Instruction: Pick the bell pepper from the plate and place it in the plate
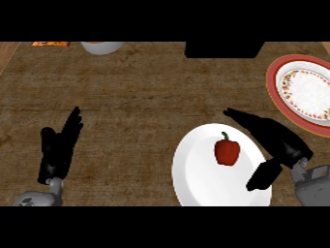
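Observation:
A red bell pepper point(227, 150) with a dark green stem lies on a plain white plate point(196, 174) at the lower middle right. My right hand point(276, 141) hovers over the plate's right side, just right of the pepper, open, with fingers stretched toward the upper left and thumb hanging below; it does not touch the pepper. A second plate point(287, 104), red-rimmed with a flowered white centre, sits at the right edge. My left hand point(59, 147) rests open at the lower left, fingers up.
A white cup or bowl point(101, 47) and an orange packet point(50, 44) stand at the far edge, upper left. A black box point(223, 49) sits at the top middle. Wooden edges border the brown counter on the left and upper right.

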Controlling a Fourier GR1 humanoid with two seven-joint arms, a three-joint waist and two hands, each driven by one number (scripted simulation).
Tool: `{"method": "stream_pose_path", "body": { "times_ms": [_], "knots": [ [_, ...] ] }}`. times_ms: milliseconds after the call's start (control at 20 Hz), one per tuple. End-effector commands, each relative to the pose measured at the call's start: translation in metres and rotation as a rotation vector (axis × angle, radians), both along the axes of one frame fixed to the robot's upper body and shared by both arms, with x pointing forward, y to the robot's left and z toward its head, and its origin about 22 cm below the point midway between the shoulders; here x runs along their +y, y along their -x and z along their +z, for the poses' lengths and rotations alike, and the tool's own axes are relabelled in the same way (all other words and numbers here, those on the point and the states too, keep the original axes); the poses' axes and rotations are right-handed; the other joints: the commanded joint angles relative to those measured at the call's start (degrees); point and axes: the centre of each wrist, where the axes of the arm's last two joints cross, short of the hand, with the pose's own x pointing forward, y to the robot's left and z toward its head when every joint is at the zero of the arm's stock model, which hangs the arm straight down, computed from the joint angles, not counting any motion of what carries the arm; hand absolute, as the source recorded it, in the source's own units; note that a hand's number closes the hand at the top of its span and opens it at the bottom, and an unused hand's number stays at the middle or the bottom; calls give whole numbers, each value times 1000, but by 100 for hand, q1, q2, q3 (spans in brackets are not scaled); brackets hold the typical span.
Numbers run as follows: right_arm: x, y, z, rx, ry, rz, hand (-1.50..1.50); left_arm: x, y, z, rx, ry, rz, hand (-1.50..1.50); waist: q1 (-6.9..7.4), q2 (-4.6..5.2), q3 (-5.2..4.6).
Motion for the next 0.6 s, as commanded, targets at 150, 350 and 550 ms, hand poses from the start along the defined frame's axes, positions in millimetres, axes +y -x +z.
{"method": "stream_pose_path", "body": {
  "times_ms": [150, 350, 550],
  "knots": [
    [2, -6, -22, 52, 32, 6, -150, 5, 10, -1, 10, -11, -7, 0, -8, 1, 4],
    [-4, -20, -23, 75, 39, 16, -150, -14, -3, 11, 0, -18, 21, 0, -4, 2, 5],
    [4, -8, -28, 81, 48, 23, -150, 7, -7, 23, -8, -17, 26, 0, -20, -2, 5]
  ]
}}
